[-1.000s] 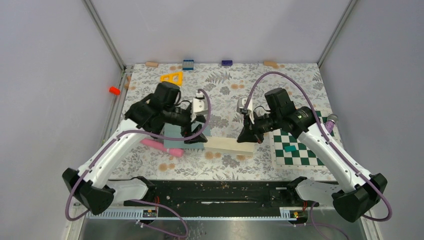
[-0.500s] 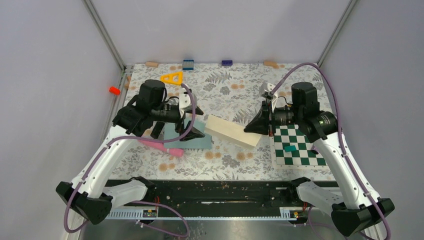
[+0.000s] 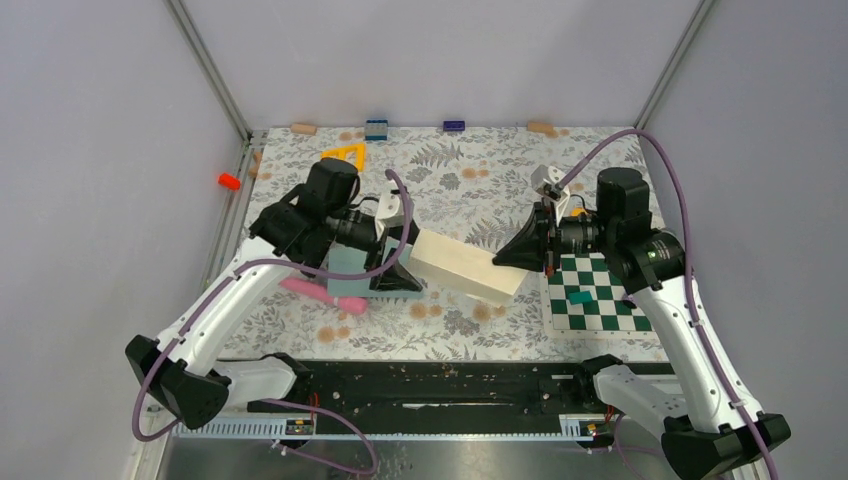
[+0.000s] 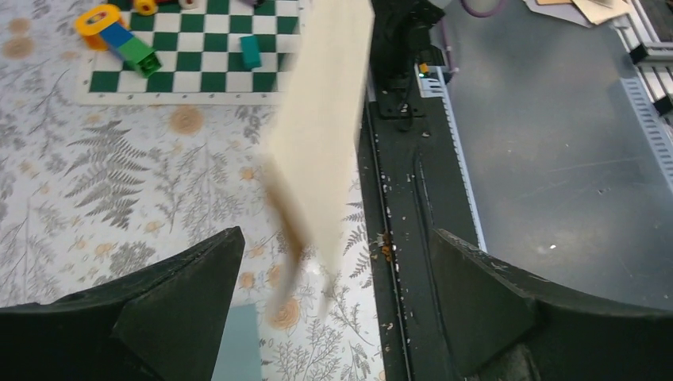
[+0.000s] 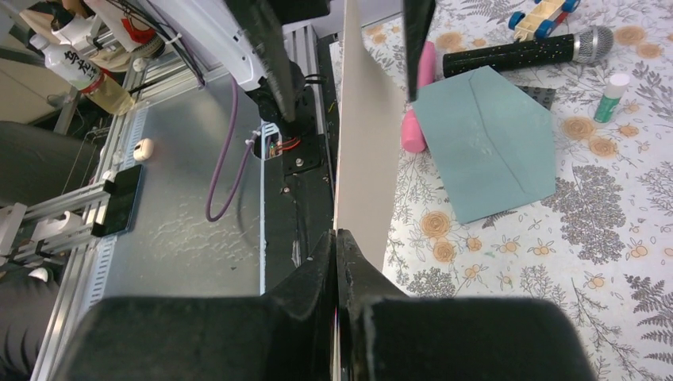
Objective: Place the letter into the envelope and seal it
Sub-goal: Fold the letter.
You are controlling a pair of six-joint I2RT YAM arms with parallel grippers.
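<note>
Bottle [image 5: 79, 67]: label printed in dark characters that can't be read here.
Letter [image 3: 465, 268]: cream sheet, one edge pinched in the right gripper [image 5: 337, 238]; raised and tilted since a second ago.
Left gripper [image 4: 335, 238]: jaws spread, wider than before, sheet between them.
Envelope [image 5: 484, 143]: flat on the table [image 5: 603, 238], flap open in the right wrist view; from above, mostly under the left arm.

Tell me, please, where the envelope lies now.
In the top view the envelope lies flat on the left half of the table, partly under the open left gripper, with a pink object beside its near edge.
</note>
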